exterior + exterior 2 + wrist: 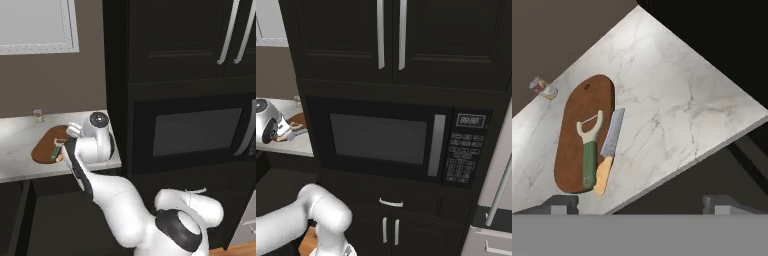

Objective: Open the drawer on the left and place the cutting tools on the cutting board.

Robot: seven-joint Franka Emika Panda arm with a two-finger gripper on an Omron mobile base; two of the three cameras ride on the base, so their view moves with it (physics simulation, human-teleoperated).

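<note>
Pincer (637, 202) open, above peeler (589, 150), knife (609, 150)

The microwave (398, 142) clock display (470, 120) shows digits (too blurred to read); no other text is legible.

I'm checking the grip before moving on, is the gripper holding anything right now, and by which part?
Nothing is held. The gripper is open above the counter, and the peeler and knife lie on the cutting board.
</note>
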